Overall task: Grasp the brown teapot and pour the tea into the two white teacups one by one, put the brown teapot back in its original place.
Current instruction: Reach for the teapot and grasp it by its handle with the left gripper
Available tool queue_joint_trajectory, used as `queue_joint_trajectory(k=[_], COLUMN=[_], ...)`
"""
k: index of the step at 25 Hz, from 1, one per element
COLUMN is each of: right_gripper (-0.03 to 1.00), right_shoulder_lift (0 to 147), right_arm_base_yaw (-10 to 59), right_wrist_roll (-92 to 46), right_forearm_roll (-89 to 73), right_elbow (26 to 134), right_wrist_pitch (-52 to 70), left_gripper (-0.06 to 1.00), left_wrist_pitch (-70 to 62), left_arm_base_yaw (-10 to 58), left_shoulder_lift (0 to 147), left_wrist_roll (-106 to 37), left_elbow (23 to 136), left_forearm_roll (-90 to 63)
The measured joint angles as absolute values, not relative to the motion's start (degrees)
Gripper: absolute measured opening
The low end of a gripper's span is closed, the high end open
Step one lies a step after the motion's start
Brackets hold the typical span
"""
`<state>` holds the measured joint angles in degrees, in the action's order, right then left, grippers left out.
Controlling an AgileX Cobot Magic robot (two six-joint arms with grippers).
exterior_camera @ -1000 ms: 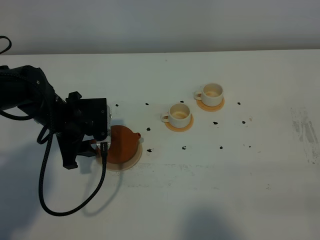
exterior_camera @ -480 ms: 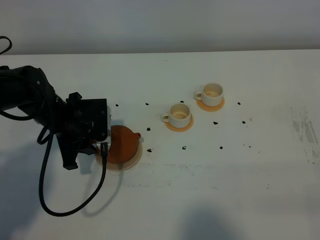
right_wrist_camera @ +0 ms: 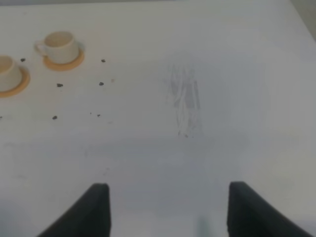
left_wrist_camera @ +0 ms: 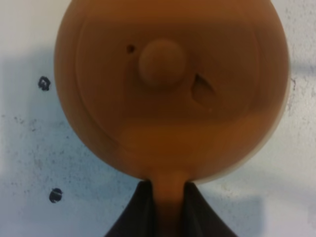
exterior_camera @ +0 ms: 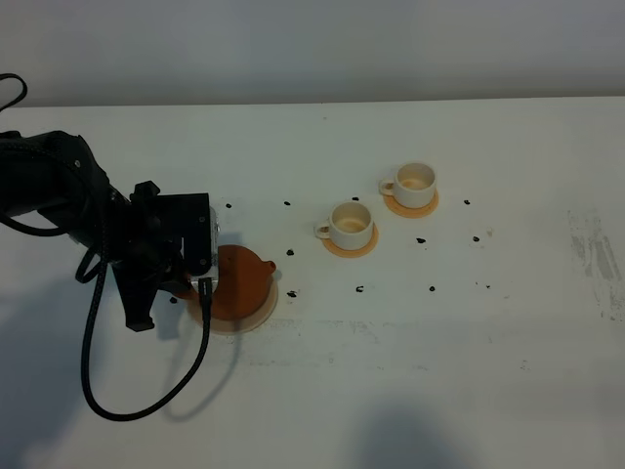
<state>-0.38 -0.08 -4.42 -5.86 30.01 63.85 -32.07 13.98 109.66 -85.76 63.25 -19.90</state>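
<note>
Left gripper (left_wrist_camera: 168, 203) is gripping the brown teapot (exterior_camera: 241, 281) by its handle, jaws narrow. Teapot is sitting on the pale coaster (exterior_camera: 249, 325), left of the two white teacups (exterior_camera: 352, 223). Right gripper (right_wrist_camera: 167, 207) is hanging jaws wide over the table (right_wrist_camera: 222, 98).

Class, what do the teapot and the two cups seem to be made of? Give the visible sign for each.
Brown teapot: probably unglazed clay; matte, even reddish-brown surface without glare. Two white teacups: likely glazed ceramic; smooth, thick white walls.
</note>
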Motion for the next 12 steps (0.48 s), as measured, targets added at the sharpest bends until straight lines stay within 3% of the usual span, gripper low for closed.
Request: queue_joint_trajectory(k=[12], right_gripper=[0.50], right_shoulder_lift=[-0.38], right_arm_base_yaw=[-0.08], right_wrist_roll=[-4.42], right_forearm_roll=[-5.86], right_elbow=[30.01], right_wrist_pitch=[63.85], left_gripper=[0.08], left_wrist_pitch=[-32.02], left_arm_base_yaw=[13.98], left_shoulder_lift=[109.66], left_wrist_roll=[-84.52], left_elbow=[63.25], left_forearm_roll=[-20.18])
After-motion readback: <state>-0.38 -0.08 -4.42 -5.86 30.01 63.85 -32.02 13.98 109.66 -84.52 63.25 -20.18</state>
